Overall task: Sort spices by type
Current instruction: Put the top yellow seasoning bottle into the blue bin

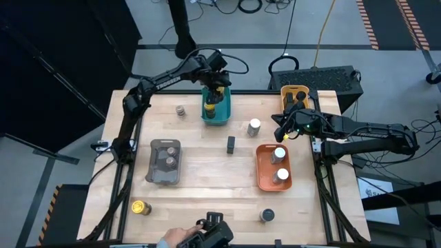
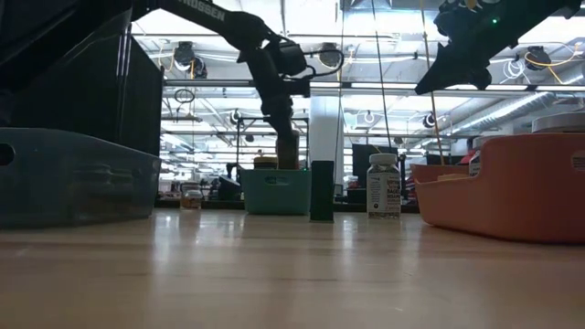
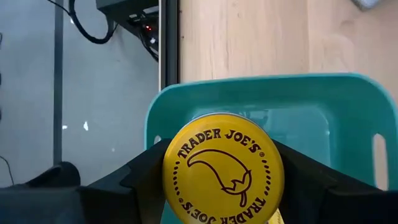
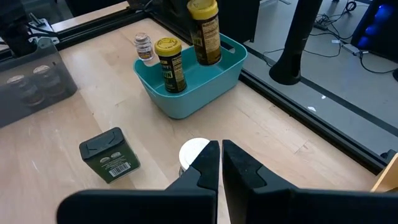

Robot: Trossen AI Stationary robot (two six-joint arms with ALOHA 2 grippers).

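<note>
We see the left gripper (image 3: 221, 186) clamped on a yellow-topped jar (image 3: 222, 169), glossy cylinder, held over the teal plastic tray (image 1: 216, 110), where a second yellow-topped jar (image 4: 170, 63) stands. One more sits on the wooden tabletop (image 1: 207, 172). The right gripper (image 4: 220, 158) hovers fully closed, empty. Two white-topped jars (image 1: 280, 165) fill the orange tray (image 1: 264, 172); two grey-brown ones occupy the grey tray (image 1: 164, 162).

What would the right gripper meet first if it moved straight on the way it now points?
Probably the white-topped jar just past the shut right gripper; farther along stands the teal tray. Depth is unclear, so it might pass above the jar.
</note>
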